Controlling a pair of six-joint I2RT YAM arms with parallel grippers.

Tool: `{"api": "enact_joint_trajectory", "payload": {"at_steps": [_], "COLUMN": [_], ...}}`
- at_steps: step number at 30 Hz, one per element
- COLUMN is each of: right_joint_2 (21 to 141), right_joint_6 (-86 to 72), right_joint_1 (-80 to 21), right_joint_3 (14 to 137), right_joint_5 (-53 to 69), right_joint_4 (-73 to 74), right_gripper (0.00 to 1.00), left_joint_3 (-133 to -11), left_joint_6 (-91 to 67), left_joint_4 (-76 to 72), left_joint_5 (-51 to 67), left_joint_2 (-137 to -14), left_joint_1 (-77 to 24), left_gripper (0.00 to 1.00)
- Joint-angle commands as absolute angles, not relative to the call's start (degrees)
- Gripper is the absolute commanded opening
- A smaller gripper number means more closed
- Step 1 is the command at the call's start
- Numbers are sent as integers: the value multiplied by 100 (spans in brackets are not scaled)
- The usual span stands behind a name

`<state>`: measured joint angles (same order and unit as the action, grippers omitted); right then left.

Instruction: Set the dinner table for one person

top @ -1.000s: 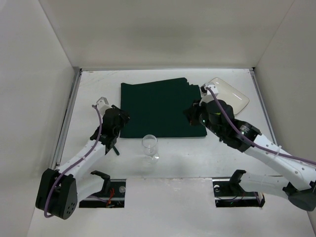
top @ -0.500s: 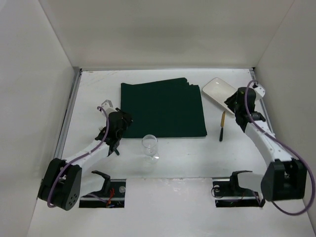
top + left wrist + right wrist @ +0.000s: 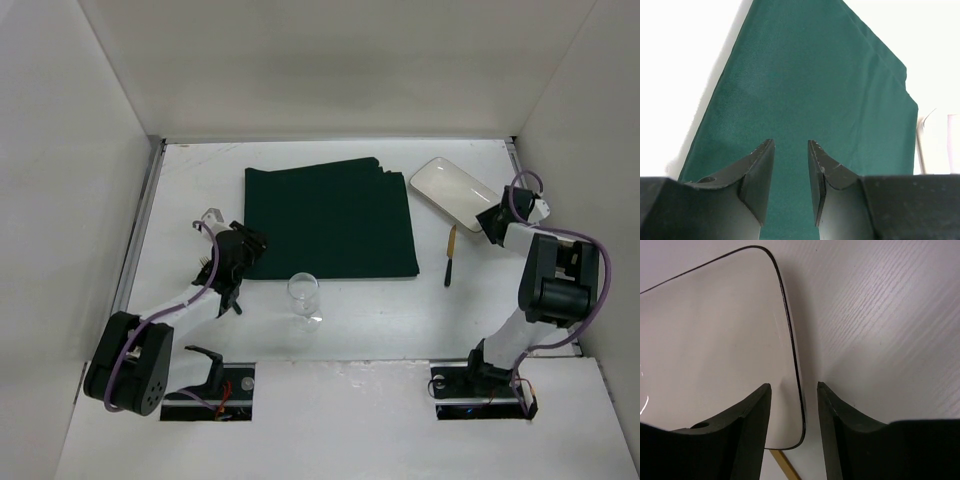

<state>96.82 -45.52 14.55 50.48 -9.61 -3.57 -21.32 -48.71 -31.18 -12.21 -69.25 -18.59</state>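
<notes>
- Right end effector (image 3: 794, 386) released, plate (image 3: 715, 340) rim lined up between jaws: I judge plate pickup underway.
- Left end effector (image 3: 791, 145) released over placemat (image 3: 815, 90).
- Next: clench on rim.

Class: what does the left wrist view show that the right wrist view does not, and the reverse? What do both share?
Left wrist only: the dark green placemat, spreading beyond the left fingers; a pale shape at the view's right edge is too washed out to name. Right wrist only: the white plate with its dark rim, running toward the gap between the right fingers, and a tan knife blade below it. Both: the white dinner table and dark fingers standing apart, holding nothing.
</notes>
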Motion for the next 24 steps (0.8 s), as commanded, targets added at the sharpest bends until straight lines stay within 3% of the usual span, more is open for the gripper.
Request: {"api": "enact_joint_trajectory", "payload": {"at_steps": [1, 15, 19, 22, 24], "right_joint_2": [9712, 10169, 10300, 10493, 10660], "right_joint_6": [-4623, -4570, -4605, -4824, -4904], "right_joint_1": [1490, 1464, 1437, 1428, 1428], "right_joint_3": [5309, 5923, 6003, 5994, 6038], "right_joint_5": [-826, -642, -458, -238, -115], "right_joint_4": [-817, -536, -483, -588, -668], "right_gripper": [47, 39, 24, 25, 33], "left_joint_3": [-2074, -1987, -1969, -1986, -1978], "left_joint_6": [-4957, -5036, -5098, -5098, -5098], "left_joint_4": [-3551, -3683, -3683, -3691, -3726], "left_joint_5": [-1143, -993, -932, -932, -923], "left_joint_2": [-6952, -6979, -6978, -7066, -7084], "left_joint_1": [-1815, -1630, -1560, -1560, -1560], "left_gripper": [30, 31, 31, 31, 31]}}
